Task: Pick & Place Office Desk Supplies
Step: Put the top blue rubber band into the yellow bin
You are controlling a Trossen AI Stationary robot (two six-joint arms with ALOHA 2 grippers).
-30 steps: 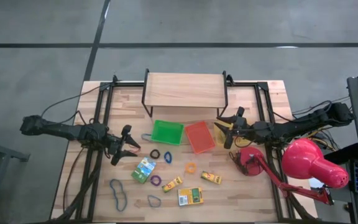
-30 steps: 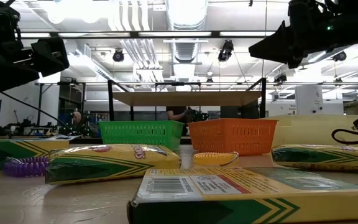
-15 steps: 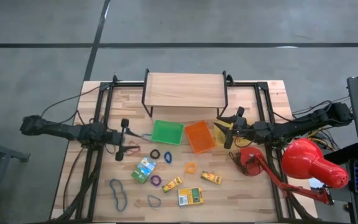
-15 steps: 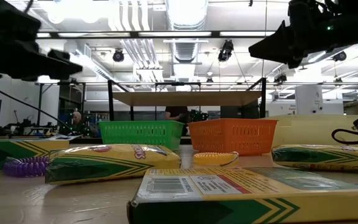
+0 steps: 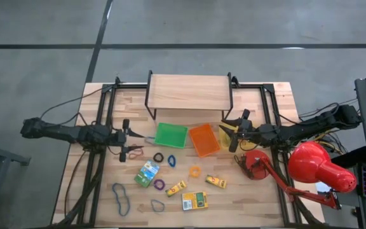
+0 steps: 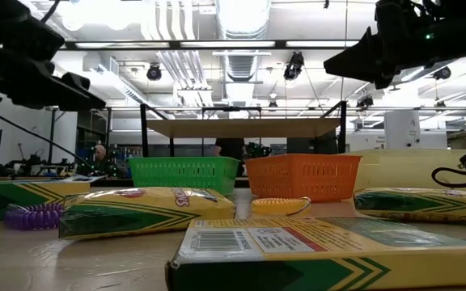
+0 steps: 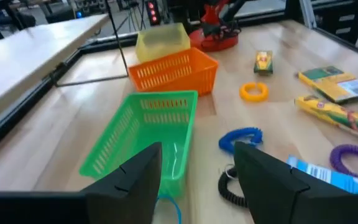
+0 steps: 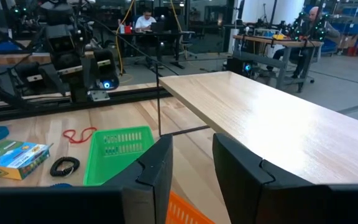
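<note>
Rubber bands lie loose on the wooden table: black (image 5: 158, 156), blue (image 5: 171, 161), orange (image 5: 195, 171), purple (image 5: 159, 184), red (image 5: 134, 151) and a large blue one (image 5: 121, 197). Printed boxes lie flat among them: a green-blue one (image 5: 147, 173), two yellow ones (image 5: 176, 188) (image 5: 216, 182) and a green-yellow one (image 5: 194, 201). My left gripper (image 5: 126, 138) hovers open left of the green tray (image 5: 171, 135), above the red band, holding nothing. My right gripper (image 5: 236, 130) hangs open over the yellow tray (image 5: 226, 135), also holding nothing.
An orange tray (image 5: 204, 139) stands between the green and yellow ones. A wooden shelf on black legs (image 5: 189, 92) spans the far side. A red desk lamp (image 5: 319, 166) with its base (image 5: 253, 164) stands at the right. People sit at desks in the room behind.
My left gripper has rolled about its own axis and risen a little, drifting toward the far edge, and stays open. Nothing on the table has moved.
</note>
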